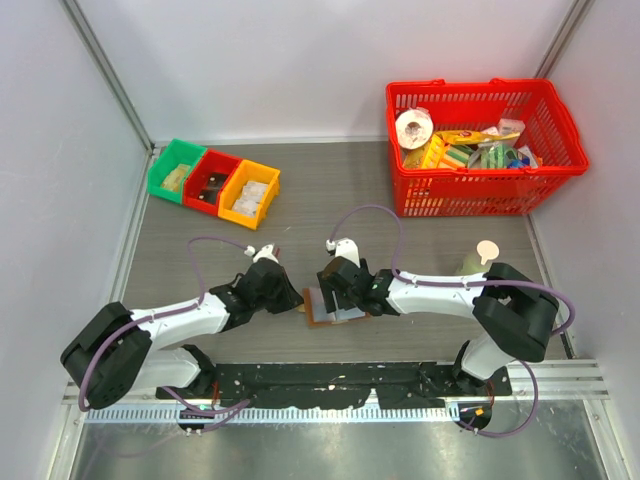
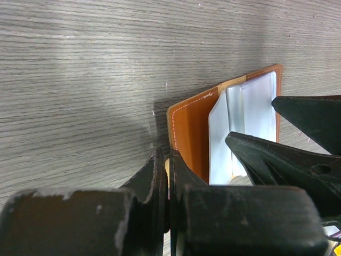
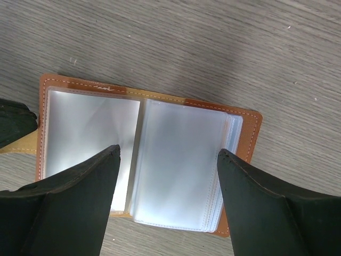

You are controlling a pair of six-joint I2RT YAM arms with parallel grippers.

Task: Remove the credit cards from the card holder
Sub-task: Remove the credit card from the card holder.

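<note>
The brown card holder (image 1: 322,316) lies open on the table between the two arms. In the right wrist view its brown border (image 3: 246,140) frames pale whitish-blue panels (image 3: 181,165). I cannot tell single credit cards apart from the panels. My left gripper (image 2: 169,166) is shut on the tan strap of the holder's left cover (image 2: 192,133), which stands tilted up, with a tan sliver between the jaws. In the top view this gripper (image 1: 298,300) sits at the holder's left edge. My right gripper (image 3: 168,160) is open and empty, its fingers spread just above the right-hand panel stack; it also shows in the top view (image 1: 347,297).
A red basket (image 1: 470,196) full of mixed items stands at the back right. Green, red and yellow bins (image 1: 213,182) stand at the back left. A pale green thing with a beige disc (image 1: 480,256) is just behind the right arm.
</note>
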